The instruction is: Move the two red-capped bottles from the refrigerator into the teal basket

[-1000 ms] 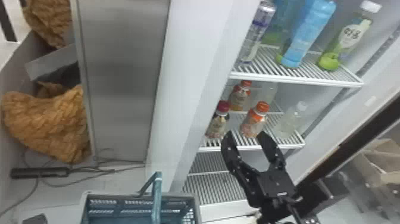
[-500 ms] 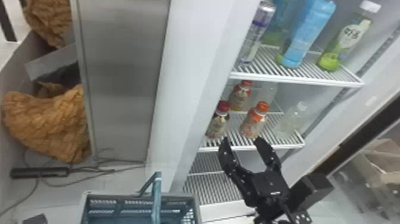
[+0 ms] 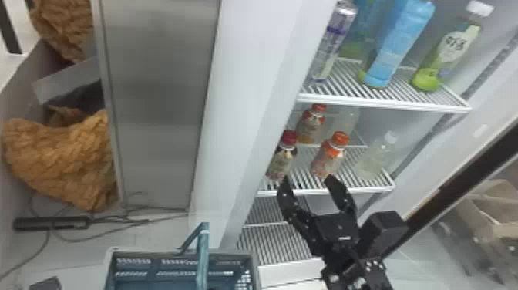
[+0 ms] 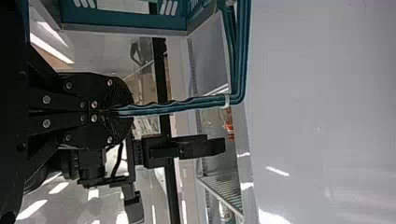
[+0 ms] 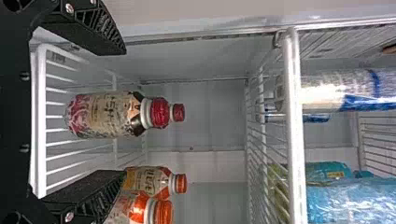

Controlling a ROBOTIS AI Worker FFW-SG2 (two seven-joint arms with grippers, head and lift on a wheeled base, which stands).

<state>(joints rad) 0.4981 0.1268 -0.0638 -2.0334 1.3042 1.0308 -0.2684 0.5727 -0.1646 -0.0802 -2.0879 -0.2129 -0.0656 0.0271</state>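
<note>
Okay, the back red-capped bottle is mostly hidden; I only get its cap past the front red-capped bottle. So two reds on the fridge shelf, plus two orange-capped bottles. In head view my right pincer is spread, front red at 11 o'clock, shelf edge near the tips, narrow gap between red and orange. Teal basket is at 8 o'clock, cut off below; my left pincer is pinching its handle.
</note>
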